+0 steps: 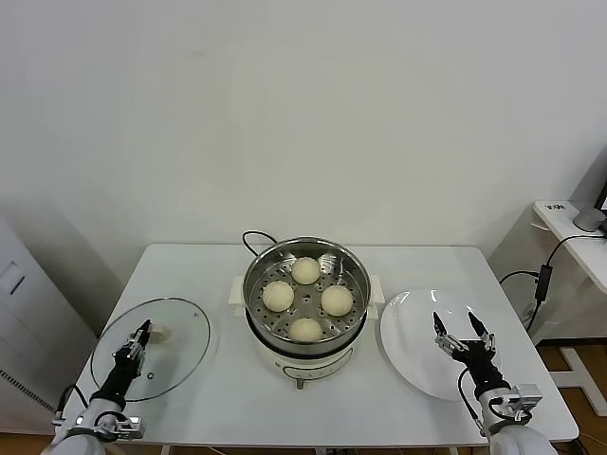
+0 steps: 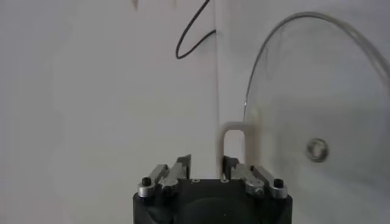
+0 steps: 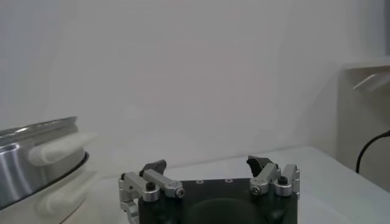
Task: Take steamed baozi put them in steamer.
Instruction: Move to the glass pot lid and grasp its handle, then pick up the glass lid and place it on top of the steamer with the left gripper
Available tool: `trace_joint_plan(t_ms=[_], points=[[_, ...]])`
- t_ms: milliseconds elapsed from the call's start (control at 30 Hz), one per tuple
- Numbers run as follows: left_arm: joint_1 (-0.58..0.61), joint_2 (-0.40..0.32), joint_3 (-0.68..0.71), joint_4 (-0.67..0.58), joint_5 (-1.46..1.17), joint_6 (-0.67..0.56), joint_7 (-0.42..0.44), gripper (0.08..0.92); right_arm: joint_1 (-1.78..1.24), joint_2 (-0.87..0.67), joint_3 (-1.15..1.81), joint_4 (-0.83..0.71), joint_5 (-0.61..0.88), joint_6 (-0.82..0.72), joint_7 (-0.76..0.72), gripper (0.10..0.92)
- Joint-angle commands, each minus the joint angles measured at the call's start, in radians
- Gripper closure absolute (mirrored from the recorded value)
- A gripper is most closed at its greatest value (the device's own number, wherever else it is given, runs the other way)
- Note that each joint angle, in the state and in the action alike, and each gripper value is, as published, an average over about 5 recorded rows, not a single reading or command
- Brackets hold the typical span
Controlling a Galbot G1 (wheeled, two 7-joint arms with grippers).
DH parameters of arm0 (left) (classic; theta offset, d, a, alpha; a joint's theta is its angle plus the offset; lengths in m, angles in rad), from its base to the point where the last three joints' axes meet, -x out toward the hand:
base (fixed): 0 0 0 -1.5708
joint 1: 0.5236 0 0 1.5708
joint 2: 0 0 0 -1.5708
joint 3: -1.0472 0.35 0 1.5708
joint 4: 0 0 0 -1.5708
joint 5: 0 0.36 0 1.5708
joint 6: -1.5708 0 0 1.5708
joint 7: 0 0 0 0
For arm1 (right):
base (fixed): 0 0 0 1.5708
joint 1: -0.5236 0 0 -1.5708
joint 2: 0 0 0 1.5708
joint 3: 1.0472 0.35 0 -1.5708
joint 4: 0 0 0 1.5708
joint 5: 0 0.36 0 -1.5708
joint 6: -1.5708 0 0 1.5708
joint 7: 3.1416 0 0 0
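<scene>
The steamer (image 1: 254, 281) stands at the table's middle on its cream base, and its rim shows in the right wrist view (image 3: 36, 161). Four cream-white baozi sit on its perforated floor: far (image 1: 305, 270), left (image 1: 278, 295), right (image 1: 337, 300) and near (image 1: 305, 329). My left gripper (image 1: 142, 329) hovers low over the glass lid (image 1: 185, 318) at the left, at the lid's white handle (image 2: 234, 137). Its fingers stand a narrow gap apart with one side of the handle between them (image 2: 206, 159). My right gripper (image 1: 455, 322) is wide open and empty (image 3: 207, 164) over the bare white plate (image 1: 408, 332).
The steamer's black cord (image 1: 254, 237) loops behind it on the table and also shows in the left wrist view (image 2: 192, 39). A side table (image 1: 569, 237) with a cable stands to the right. A wall is close behind the table.
</scene>
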Motion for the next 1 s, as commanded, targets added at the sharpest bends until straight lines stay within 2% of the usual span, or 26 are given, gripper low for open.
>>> trace_joint_plan(t_ms=[33,133,200,467,700,833,1000], points=[[0.009,0.055,-0.018,-0.139,-0.103,0.05,0.057,0.813,0.004,-0.002,0.001,0.003,0.001,-0.001,0.0,0.203],[0.012,0.099,-0.018,-0.223,-0.183,0.116,0.127,0.88,0.006,-0.001,0.003,0.004,0.002,-0.001,0.0,0.203],[0.009,0.129,-0.019,-0.275,-0.224,0.154,0.164,0.896,0.005,0.0,0.005,0.006,0.004,-0.002,0.0,0.203],[-0.001,0.232,0.014,-0.452,-0.312,0.335,0.325,0.896,0.005,0.001,0.017,0.007,0.01,-0.002,-0.002,0.203],[-0.034,0.281,0.169,-0.568,-0.265,0.513,0.389,0.896,0.014,0.001,0.023,0.005,0.011,-0.005,-0.001,0.203],[-0.09,0.286,0.298,-0.605,-0.154,0.613,0.434,0.896,0.024,-0.003,0.031,-0.001,0.012,-0.006,0.0,0.203],[-0.193,0.246,0.451,-0.605,-0.038,0.703,0.503,0.896,0.035,-0.004,0.034,-0.008,0.009,-0.007,0.004,0.203]])
